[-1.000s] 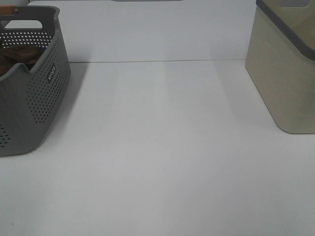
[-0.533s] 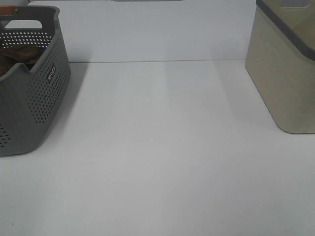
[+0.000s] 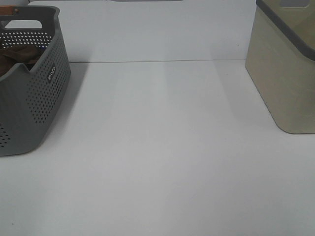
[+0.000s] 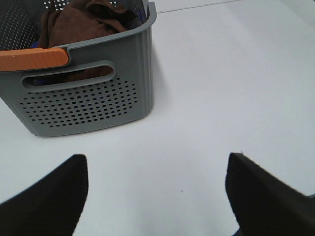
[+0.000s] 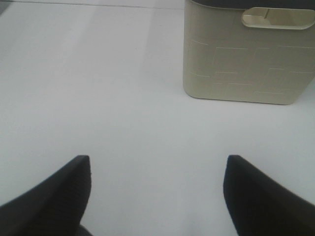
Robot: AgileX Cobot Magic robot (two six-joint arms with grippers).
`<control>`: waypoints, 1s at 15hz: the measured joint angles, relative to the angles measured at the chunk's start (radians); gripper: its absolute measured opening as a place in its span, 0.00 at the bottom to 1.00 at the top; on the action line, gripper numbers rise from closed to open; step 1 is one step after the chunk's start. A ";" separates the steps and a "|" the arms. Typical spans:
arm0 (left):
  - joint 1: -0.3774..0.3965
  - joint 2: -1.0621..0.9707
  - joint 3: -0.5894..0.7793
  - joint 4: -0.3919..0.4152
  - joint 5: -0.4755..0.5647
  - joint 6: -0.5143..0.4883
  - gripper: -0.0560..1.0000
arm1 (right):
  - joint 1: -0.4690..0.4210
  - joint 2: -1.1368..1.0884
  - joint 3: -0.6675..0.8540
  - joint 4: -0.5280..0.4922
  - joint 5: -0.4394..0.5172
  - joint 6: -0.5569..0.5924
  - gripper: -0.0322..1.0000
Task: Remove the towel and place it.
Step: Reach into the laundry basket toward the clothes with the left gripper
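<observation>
the brown towel (image 4: pixel 74 24) sits bunched in the grey perforated basket (image 4: pixel 93 105); left gripper (image 4: pixel 156 160) and right gripper (image 5: pixel 157 160) both hang spread wide and empty.

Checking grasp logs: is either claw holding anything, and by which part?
Nothing held. Left claw and right claw both open, empty; dark brown terry towel lies in grey perforated plastic basket.

Exterior high: set above, tilted down over the white table (image 3: pixel 162 147); wide, with the grey basket (image 3: pixel 34 98) cut at the left edge and the beige bin (image 3: pixel 283 73) at the right.
Left wrist: low, near, facing the basket past the left gripper (image 4: pixel 156 158).
Right wrist: low, facing the bin past the right gripper (image 5: pixel 157 159).
Shared: basket and bin each appear in 2 views.
</observation>
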 joint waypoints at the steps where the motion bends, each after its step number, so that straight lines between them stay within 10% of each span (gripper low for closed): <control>1: 0.000 0.000 0.000 0.000 0.000 0.000 0.75 | 0.000 0.000 0.000 0.000 0.000 0.000 0.72; 15: 0.000 0.000 0.000 0.000 0.000 0.000 0.75 | 0.000 0.000 0.000 0.000 0.000 0.000 0.72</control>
